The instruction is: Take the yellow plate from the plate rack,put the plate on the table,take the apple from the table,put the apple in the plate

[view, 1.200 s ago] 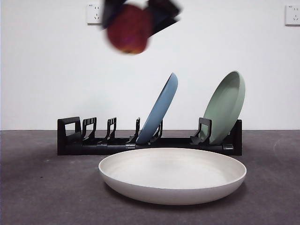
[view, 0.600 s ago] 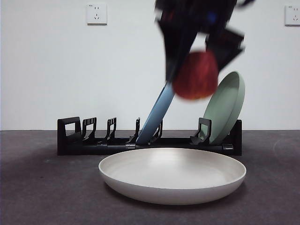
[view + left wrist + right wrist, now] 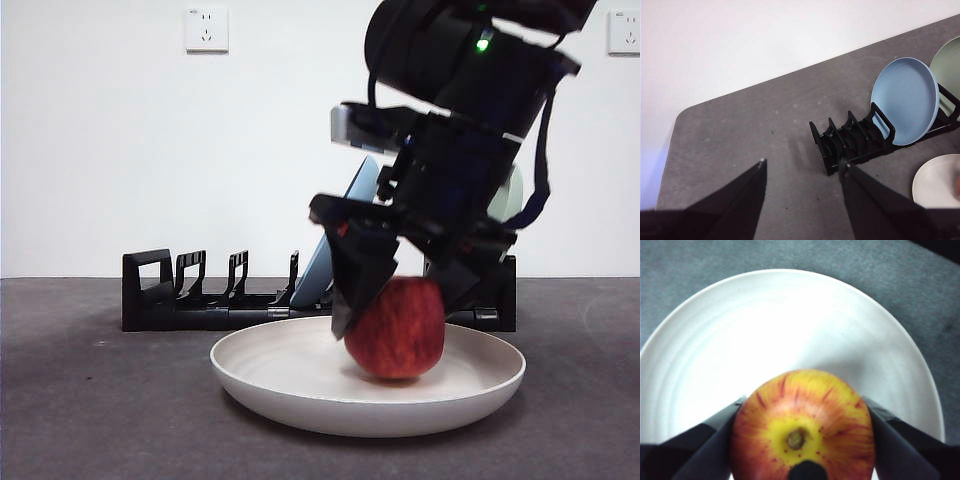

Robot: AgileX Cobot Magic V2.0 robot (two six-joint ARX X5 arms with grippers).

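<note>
The cream yellow plate (image 3: 300, 370) lies flat on the table in front of the plate rack (image 3: 200, 300). My right gripper (image 3: 400, 300) is shut on the red apple (image 3: 397, 328) and holds it low inside the plate, at or just above its floor. In the right wrist view the apple (image 3: 802, 425) sits between my two jaws with its yellow stem dip up, over the plate (image 3: 765, 340). My left gripper (image 3: 802, 175) is open and empty, high above the table left of the rack (image 3: 855, 142). The plate's edge (image 3: 935, 182) shows there too.
A blue plate (image 3: 905, 100) and a sage-green plate (image 3: 947, 60) stand upright in the rack. In the front view my right arm hides most of the green one and part of the blue one. The rack's left slots (image 3: 190, 275) hold nothing. The grey table (image 3: 100, 400) stretches left of the plate.
My right gripper has carried the apple from high at the upper left, rightward and down, into the cream plate. The plate and rack have not moved.
</note>
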